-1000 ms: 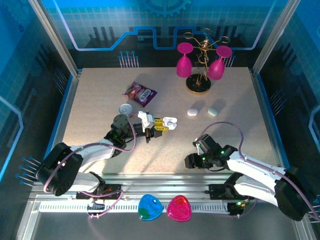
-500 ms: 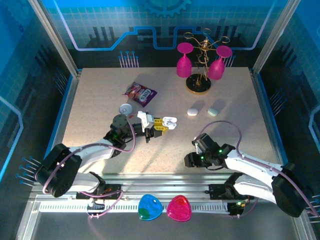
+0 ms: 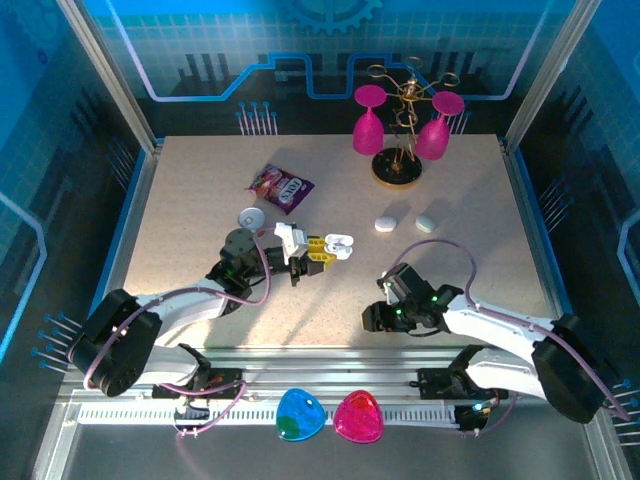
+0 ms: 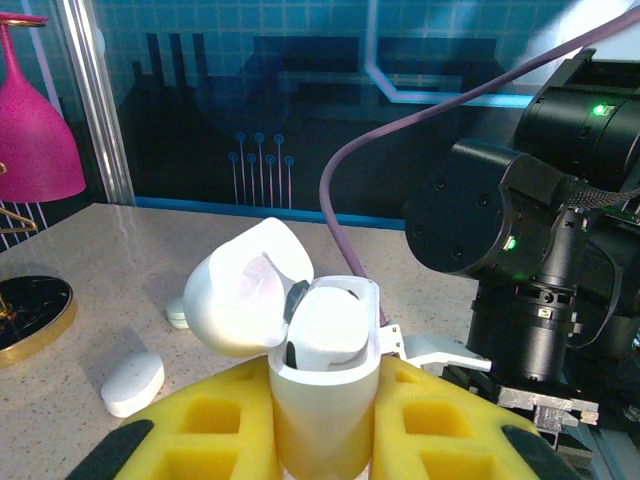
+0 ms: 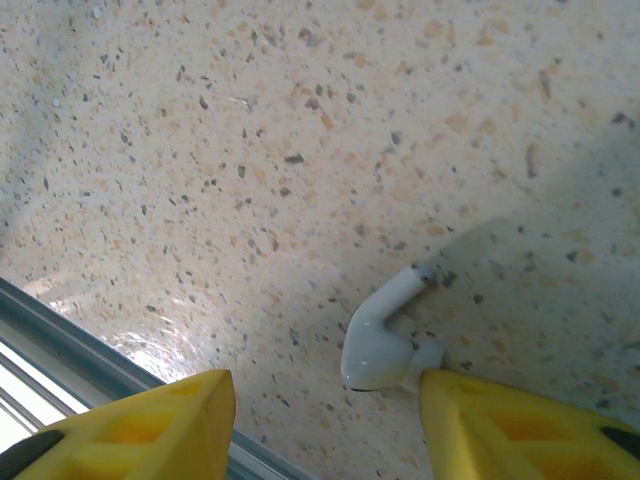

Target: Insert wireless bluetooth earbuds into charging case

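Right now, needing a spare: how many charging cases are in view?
3: the open white case clamped in the left claw, and a closed white case and a mint case lying side by side on the table beyond it. More could be hidden.

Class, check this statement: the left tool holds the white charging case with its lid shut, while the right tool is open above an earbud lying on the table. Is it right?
No. The left wrist view shows the charging case in the left tool with its lid open, not shut. The rest holds: the right tool is open above an earbud lying on the table.
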